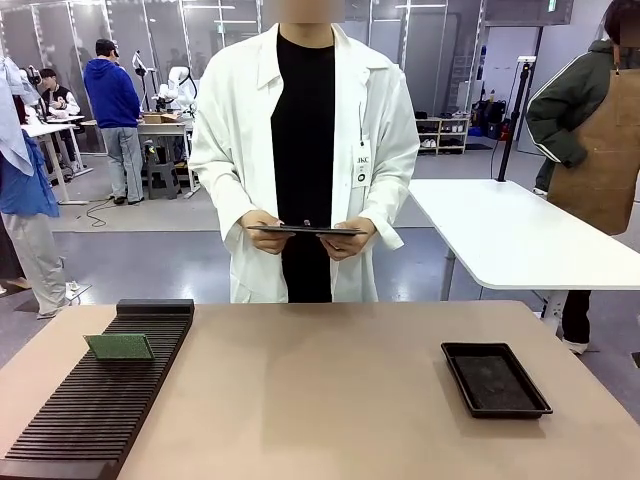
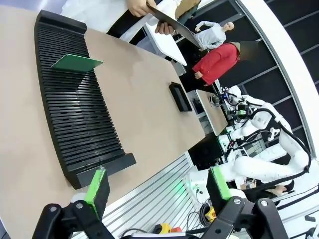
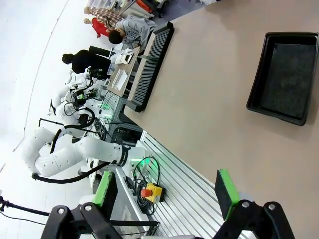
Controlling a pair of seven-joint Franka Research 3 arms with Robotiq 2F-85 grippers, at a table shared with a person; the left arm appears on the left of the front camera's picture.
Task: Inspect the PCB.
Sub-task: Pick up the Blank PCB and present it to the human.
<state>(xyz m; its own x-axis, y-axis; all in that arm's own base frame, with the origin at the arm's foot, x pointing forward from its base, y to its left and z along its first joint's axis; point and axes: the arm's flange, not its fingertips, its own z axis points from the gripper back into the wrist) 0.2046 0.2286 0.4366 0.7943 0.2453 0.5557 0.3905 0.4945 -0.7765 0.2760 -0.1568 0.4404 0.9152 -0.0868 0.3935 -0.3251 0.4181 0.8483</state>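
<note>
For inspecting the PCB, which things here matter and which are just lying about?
Job: PCB, standing in the slotted black rack; probably also the flat board the person holds.
Lying about: black tray; white side table.

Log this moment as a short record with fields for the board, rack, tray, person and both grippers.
board: small green rectangular PCB, standing tilted in the rack's slots
rack: long black ribbed plastic rack, on the robot's left side of the tan table
tray: shallow black rectangular tray, on the right side
person: white-coated person at the far side, both hands holding a dark flat clipboard
left gripper: fingers apart, holding nothing
right gripper: fingers apart, holding nothing
</note>
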